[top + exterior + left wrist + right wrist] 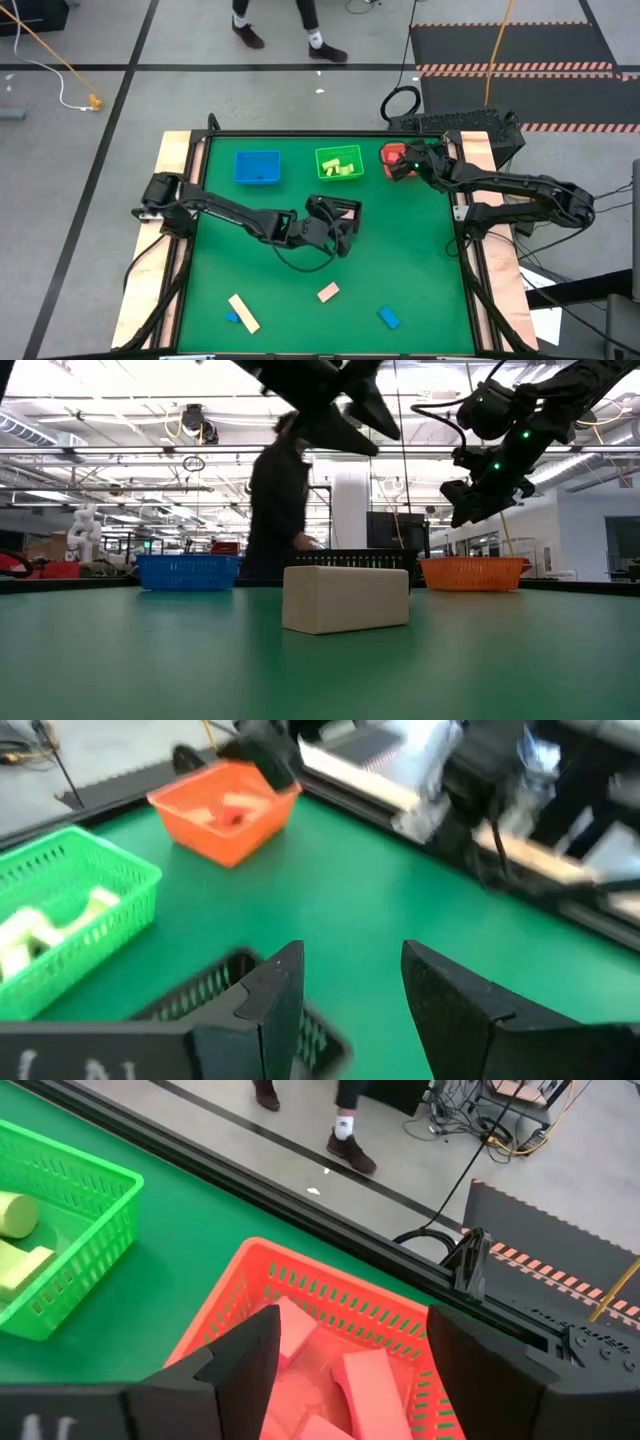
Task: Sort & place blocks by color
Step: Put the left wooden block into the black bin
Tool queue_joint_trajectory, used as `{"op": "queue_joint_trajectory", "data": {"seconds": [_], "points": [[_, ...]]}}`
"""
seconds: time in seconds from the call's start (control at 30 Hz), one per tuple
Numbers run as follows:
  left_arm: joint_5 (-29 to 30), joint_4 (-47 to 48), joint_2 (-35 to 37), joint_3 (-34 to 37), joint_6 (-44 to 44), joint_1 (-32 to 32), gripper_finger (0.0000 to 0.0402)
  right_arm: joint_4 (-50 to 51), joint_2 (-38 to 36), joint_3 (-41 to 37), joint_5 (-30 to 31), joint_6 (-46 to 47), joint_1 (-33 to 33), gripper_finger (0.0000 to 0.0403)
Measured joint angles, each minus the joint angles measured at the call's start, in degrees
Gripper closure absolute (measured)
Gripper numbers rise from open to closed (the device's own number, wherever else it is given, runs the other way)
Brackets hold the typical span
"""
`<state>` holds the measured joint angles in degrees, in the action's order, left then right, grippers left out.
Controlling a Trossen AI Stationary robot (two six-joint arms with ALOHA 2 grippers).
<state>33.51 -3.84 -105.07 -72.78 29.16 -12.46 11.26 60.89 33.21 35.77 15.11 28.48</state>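
Observation:
My right gripper [403, 161] hangs open over the red tray [300, 1295], which holds red blocks [365, 1375]; nothing is between its fingers. My left gripper [336, 228] is open and empty, raised above the black mesh tray [205, 990] near the table's middle. Yellow-green blocks [341, 166] lie in the green tray [339, 153]. Loose on the near part of the table lie a tan bar [243, 313], a small blue block [232, 318], a tan block [328, 292] and a blue block [388, 318]. The low view shows a tan block [345, 598] close up.
The blue tray [256, 167] stands at the far left of the tray row. The trays line the table's far side; green mat [400, 260] lies between them and the loose blocks. A person walks on the floor beyond the far edge [280, 25].

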Motion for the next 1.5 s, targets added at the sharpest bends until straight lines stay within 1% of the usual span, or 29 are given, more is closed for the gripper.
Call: {"op": "queue_joint_trajectory", "data": {"seconds": [0.1,0.23,0.33,0.47,0.5,0.67,0.8,0.87,0.93,1.03,1.17,1.23,1.3,1.5], "points": [[-3.0,10.9,3.0,0.0,4.2,-2.1,0.0231,0.1,-1.6,0.0,0.0,-0.8,-1.3,0.0152],[-8.4,26.7,6.9,0.0,15.1,-5.8,0.0231,0.1,-4.7,0.0,-0.2,-1.5,-4.0,0.0152],[-13.4,38.2,9.0,0.0,27.6,-9.0,0.0231,0.1,-7.3,0.0,-2.9,-1.2,-5.9,0.0152],[-21.2,49.9,10.3,0.0,47.3,-12.5,0.0231,0.1,-9.9,0.0,-8.0,-0.8,-8.1,0.0151],[-23.0,52.3,10.3,0.0,51.6,-13.3,0.0231,0.0,-10.2,0.0,-9.1,-0.6,-8.5,0.0151],[-31.2,62.3,10.2,0.1,69.9,-16.5,0.0231,0.2,-10.9,0.0,-10.5,1.2,-9.9,0.0151],[-40.2,62.2,9.8,1.8,84.4,-18.4,0.0231,0.2,-10.5,0.0,-10.6,1.3,-10.8,0.0151],[-44.5,61.2,9.9,2.6,89.5,-19.2,0.0231,0.2,-10.5,0.0,-10.6,1.3,-10.9,0.0151],[-46.8,60.1,9.9,4.0,93.5,-19.9,0.0231,0.1,-10.5,0.0,-10.6,1.3,-10.9,0.0151],[-47.5,59.6,9.9,5.6,98.0,-20.9,0.0231,0.1,-10.5,0.0,-10.6,1.2,-10.9,0.0151],[-50.4,59.6,9.9,8.8,101.7,-22.3,0.0231,0.1,-10.5,0.0,-10.6,1.2,-10.9,0.0151],[-51.5,58.0,9.9,10.7,104.9,-23.2,0.0231,0.1,-10.5,0.0,-10.6,1.2,-10.9,0.0151],[-51.7,55.0,9.9,12.3,108.1,-24.2,0.0231,0.1,-10.5,0.0,-10.6,1.1,-10.9,0.0151],[-51.6,41.8,9.9,17.1,115.2,-26.0,0.0231,0.1,-10.5,0.0,-10.6,1.1,-10.9,0.0151]]}}
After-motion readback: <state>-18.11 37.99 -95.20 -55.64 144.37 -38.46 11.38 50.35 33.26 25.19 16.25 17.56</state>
